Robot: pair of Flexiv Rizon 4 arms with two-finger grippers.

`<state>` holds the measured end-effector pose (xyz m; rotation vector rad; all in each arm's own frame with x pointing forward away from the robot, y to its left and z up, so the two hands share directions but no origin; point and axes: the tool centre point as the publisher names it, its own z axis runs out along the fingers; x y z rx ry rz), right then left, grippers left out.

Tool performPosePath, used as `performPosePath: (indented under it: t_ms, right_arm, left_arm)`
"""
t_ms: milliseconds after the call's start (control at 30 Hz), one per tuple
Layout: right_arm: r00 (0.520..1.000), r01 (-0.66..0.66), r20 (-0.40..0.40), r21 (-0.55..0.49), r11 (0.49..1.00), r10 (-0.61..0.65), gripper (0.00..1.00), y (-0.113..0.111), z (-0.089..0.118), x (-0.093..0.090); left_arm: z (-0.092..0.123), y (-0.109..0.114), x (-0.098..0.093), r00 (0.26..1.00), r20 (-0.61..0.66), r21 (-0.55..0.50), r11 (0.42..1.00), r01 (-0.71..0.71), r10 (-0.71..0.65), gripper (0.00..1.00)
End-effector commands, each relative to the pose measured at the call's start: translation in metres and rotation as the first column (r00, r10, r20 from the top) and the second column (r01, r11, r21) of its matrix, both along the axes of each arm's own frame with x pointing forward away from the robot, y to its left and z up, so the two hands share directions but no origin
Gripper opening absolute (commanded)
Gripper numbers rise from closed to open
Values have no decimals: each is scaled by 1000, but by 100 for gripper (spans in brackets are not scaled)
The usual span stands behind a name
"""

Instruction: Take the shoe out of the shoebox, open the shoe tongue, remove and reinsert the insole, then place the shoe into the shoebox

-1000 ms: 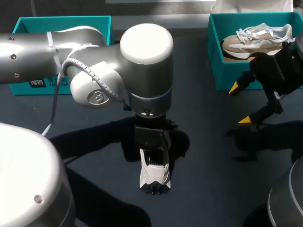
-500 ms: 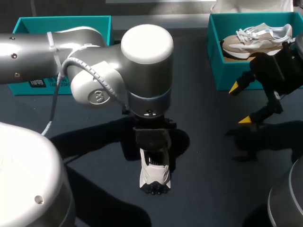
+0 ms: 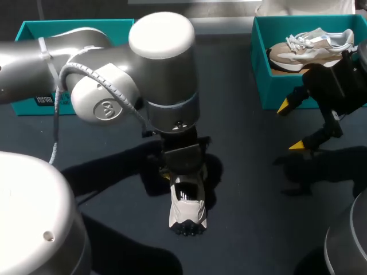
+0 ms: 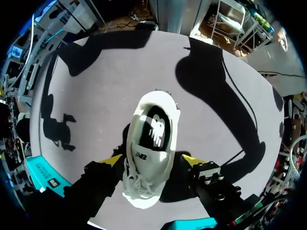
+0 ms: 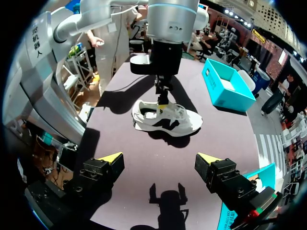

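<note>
Shoe status: white shoe (image 3: pixel 187 211) sits upright on its sole on the dark tabletop (image 3: pixel 246 189), near the middle, well apart from the teal shoebox (image 3: pixel 259 69) at the far right. Left end effector (image 4: pixel 152 160) hangs right over it, fingers spread wide, one yellow tip on each side of the shoe. From the left wrist view neither tip looks pressed in, so it's not clamping. That view looks straight down into the shoe opening: insole is in place, laces bunched at the end nearest the fingers. Left arm (image 3: pixel 160 74) comes in across the middle and blocks part of the head view, hiding one end of the shoe. Right end effector (image 3: pixel 291 126) hovers above the tabletop just in front of the shoebox, fingers wide, holding nothing. Right arm (image 3: pixel 338 86) covers part of the shoebox's near wall. Second shoe (image 3: pixel 309 48), beige and white, lies inside the shoebox. Another teal box (image 3: pixel 103 26) is at the far left, mostly behind the left arm.
</note>
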<state>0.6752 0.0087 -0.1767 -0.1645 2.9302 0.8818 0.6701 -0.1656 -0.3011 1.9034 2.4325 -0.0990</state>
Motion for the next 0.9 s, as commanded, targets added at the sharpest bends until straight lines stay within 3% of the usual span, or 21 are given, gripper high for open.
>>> performPosePath:
  t_ms: [33, 133, 167, 233, 267, 300, 333, 700, 800, 833, 900]
  right_arm:
    - [1000, 0, -2, -3, 1000, 0, 100, 1, -1, 1]
    - [1000, 0, -2, -3, 1000, 0, 100, 1, -1, 1]
    - [1000, 0, -2, -3, 1000, 0, 100, 1, -1, 1]
    - [1000, 0, -2, -3, 1000, 0, 100, 1, -1, 1]
    - [1000, 0, -2, -3, 1000, 0, 100, 1, -1, 1]
    - [1000, 0, -2, -3, 1000, 0, 100, 1, -1, 1]
    - [1000, 0, -2, -3, 1000, 0, 100, 1, -1, 1]
    - [1000, 0, -2, -3, 1000, 0, 100, 1, -1, 1]
    - [1000, 0, -2, -3, 1000, 0, 100, 1, -1, 1]
    - [1000, 0, -2, -3, 1000, 0, 100, 1, -1, 1]
    - [1000, 0, -2, -3, 1000, 0, 100, 1, -1, 1]
  left_arm:
    - [1, 7, -2, 1000, 5, -20, 1000, 1, -1, 100]
    - [9, 3, -15, 940, -93, -94, 937, -336, 327, 100]
    - [13, 5, -18, 850, -164, -95, 850, -519, 501, 100]
    - [14, 11, -25, 593, -107, -98, 586, -805, 798, 100]
    - [13, 15, -30, 470, -114, -100, 460, -882, 876, 100]
    - [14, 19, -37, 417, -194, -106, 403, -909, 888, 100]
    - [15, 19, -49, 445, -151, -152, 424, -893, 883, 100]
    - [15, 19, -49, 445, -151, -152, 424, -893, 883, 100]
    - [7, 11, -62, 360, -116, -42, 357, -933, 926, 100]
    - [3, 8, -66, 311, -84, -21, 310, -950, 947, 100]
    - [-2, 5, -72, 285, -60, -18, 284, -959, 957, 100]
